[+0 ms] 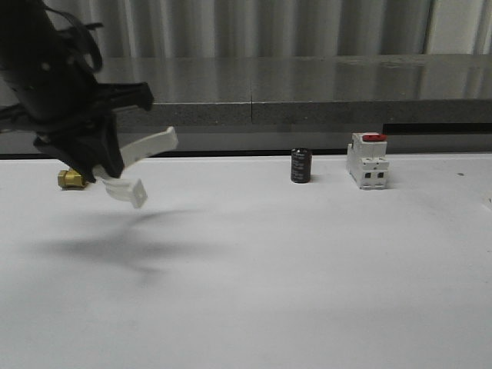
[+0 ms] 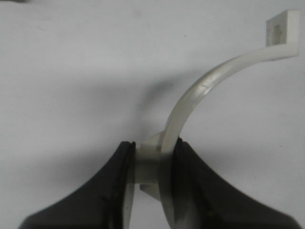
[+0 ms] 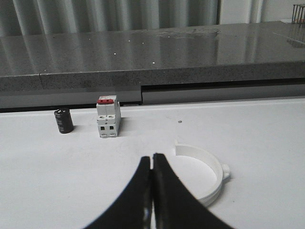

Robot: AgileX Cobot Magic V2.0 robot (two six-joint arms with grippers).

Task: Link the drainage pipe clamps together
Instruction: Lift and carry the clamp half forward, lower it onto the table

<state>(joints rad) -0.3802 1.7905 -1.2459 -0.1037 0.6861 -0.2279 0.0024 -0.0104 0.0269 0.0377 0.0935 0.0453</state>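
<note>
Clamp halves are lying apart: the left gripper [image 2: 151,164] is pinching one white half-ring [image 1: 138,165] above the table's [image 1: 307,269] far left corner, while the right gripper [image 3: 152,164], fingers pressed together, is hovering near the other half-ring [image 3: 207,174] on the surface.

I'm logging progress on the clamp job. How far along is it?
Early. Done: the left gripper has one clamp half pinched and lifted off the table. In hand: carrying it. Left: the other clamp half lies on the table, unjoined; the right gripper is shut, empty.
</note>
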